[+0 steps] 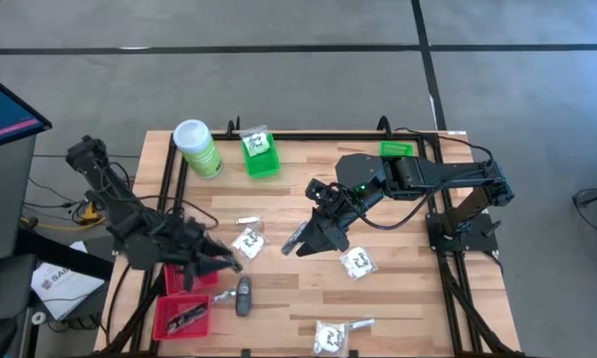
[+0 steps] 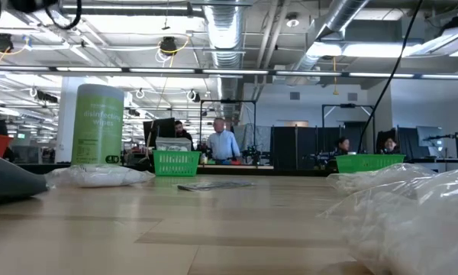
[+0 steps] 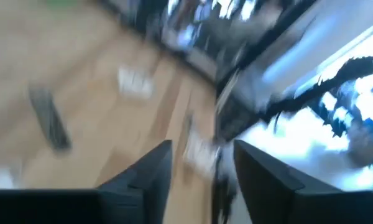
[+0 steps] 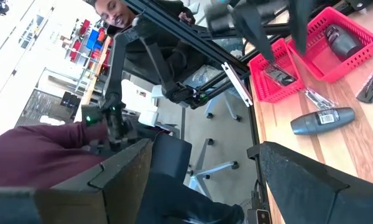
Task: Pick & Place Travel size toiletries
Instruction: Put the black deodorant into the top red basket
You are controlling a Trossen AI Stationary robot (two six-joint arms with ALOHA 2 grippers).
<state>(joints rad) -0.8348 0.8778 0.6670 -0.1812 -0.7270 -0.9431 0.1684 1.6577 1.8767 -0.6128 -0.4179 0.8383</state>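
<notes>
Left gripper (image 1: 219,261) at lower left of the high view, over the red baskets (image 1: 184,310), fingers spread, nothing between them. Right gripper (image 1: 300,242) at frame centre above a dark shiny sachet, fingers spread and empty.

Toiletries scattered over the wooden table (image 1: 398,298): white packet (image 1: 248,242) between the two grippers, slim sachet (image 1: 247,221) just above it, dark grey stick (image 1: 244,295) right of the baskets, another packet (image 1: 358,262) lower right of the right gripper, packet (image 1: 331,336) at the bottom edge. One dark item lies in the nearer red basket.

Light-green canister (image 1: 196,147) and green basket (image 1: 260,154) stand at upper left of the table; second green basket (image 1: 398,149) upper right, behind the right arm
</notes>
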